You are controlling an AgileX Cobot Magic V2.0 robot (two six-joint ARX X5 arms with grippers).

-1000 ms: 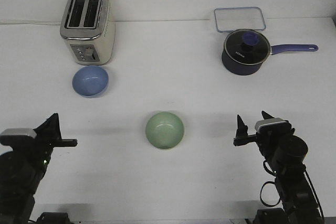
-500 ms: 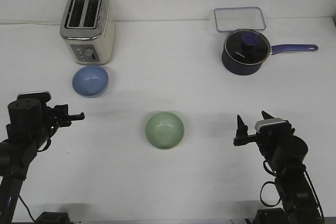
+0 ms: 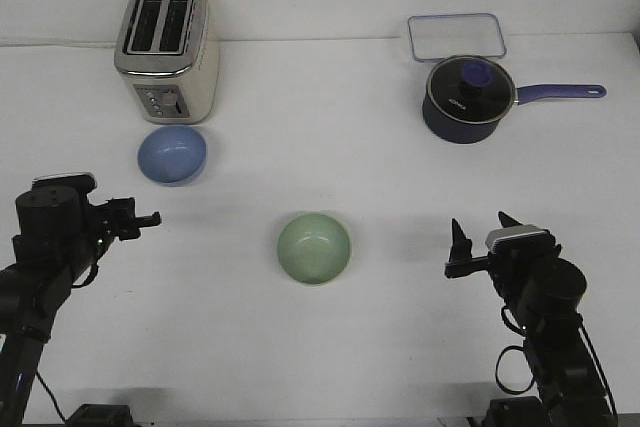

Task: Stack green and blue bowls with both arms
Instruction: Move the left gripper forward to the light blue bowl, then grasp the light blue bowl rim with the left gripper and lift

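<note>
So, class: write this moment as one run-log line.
stage: approach | blue bowl: by toaster, free | green bowl: centre, free | left gripper: near blue bowl | right gripper: open, empty

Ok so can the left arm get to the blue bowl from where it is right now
Probably yes. The left gripper sits nearer the camera than the blue bowl, with only bare table between them. The toaster stands right behind the bowl, so a far-side approach looks tight.
</note>
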